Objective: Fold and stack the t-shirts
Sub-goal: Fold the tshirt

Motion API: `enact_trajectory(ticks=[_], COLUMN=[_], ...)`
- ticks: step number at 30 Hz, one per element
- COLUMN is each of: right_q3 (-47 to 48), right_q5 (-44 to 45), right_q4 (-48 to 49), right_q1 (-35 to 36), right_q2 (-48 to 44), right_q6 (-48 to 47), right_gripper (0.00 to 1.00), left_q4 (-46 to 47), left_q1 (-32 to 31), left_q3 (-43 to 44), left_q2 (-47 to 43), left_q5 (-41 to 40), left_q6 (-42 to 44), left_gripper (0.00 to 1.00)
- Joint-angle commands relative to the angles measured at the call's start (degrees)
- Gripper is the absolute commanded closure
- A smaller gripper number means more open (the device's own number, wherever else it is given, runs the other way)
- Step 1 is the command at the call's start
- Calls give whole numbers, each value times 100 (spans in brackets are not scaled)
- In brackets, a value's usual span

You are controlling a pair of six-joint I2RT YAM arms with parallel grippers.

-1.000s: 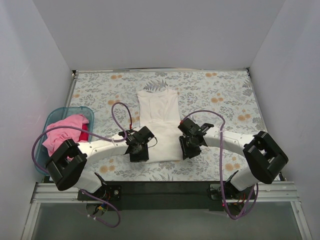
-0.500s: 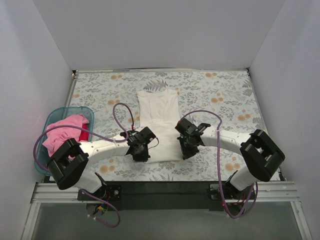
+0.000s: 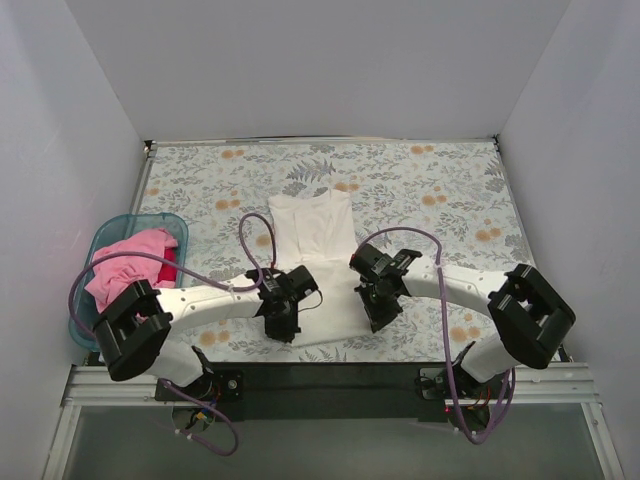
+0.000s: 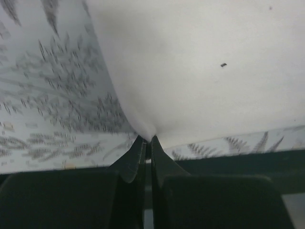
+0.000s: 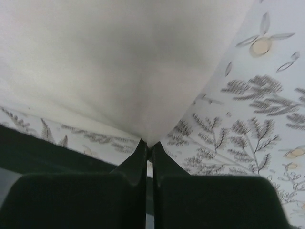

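The task looks to be at an early-to-middle stage. The white t-shirt (image 3: pixel 315 250) lies on the floral surface (image 3: pixel 450 190) as a long narrow strip running away from the arms, so its sides appear already folded inward, though the top view is too coarse to say how neatly. The crosswise fold is not yet made. The pink t-shirt (image 3: pixel 125 265) sits crumpled in the teal basket (image 3: pixel 140 217) at the far left, right beside the left arm's elbow, unfolded and not stacked.

The left pincer (image 3: pixel 280 325) is at the strip's near left corner and the right pincer (image 3: pixel 378 312) at its near right corner. In each wrist view the jaws are closed nearly together, with a peak of white cloth nipped between the tips: the left pincer (image 4: pixel 147 143) holds the white t-shirt (image 4: pixel 190 71) by its corner, and the right pincer (image 5: pixel 148 145) does likewise, the fabric (image 5: pixel 119 62) spreading away from it. The likely next move is carrying this near edge toward the collar.
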Motion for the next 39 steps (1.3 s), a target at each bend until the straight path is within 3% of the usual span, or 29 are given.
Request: enact_trajectory(ticks=[1, 7, 13, 22, 39], right_q3=[74, 688, 1708, 3650, 6375], right_q5=[-412, -580, -150, 501, 835], right_q4=[-1203, -2575, -2989, -3016, -3016], right_q1=[242, 321, 260, -258, -795], right_q2=[-450, -1127, -1024, -13, 1612], right_q6=[-406, -512, -669, -1389, -2172], right_gripper=[99, 99, 99, 99, 99], left_q4=[-1608, -2172, -2331, -1673, -741], left_q1=[-482, -834, -738, 957, 2118], left_q3=[246, 343, 1001, 1546, 2435], left_q2=[-580, -1556, -1593, -1399, -757], left_q5=[388, 1345, 785, -137, -711], left_q6=[-157, -614, -615, 429, 1362], left_gripper=[100, 100, 100, 100, 100])
